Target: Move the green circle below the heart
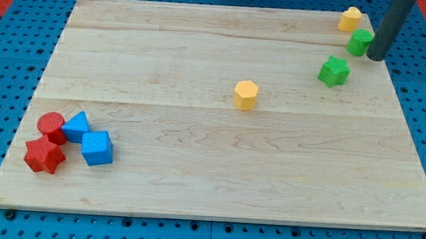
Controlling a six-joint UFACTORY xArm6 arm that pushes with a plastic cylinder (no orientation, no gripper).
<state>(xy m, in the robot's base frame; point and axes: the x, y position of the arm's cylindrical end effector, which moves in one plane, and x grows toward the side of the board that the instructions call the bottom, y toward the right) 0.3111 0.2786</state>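
Note:
The green circle sits near the board's top right corner. A yellow block, seemingly the heart, lies just above and to the left of it. My tip is at the green circle's right side, touching or almost touching it. A green star lies below and to the left of the circle.
A yellow hexagon sits near the board's middle. At the bottom left are a red circle, a red star, a blue triangle and a blue cube. The wooden board ends close to my tip on the right.

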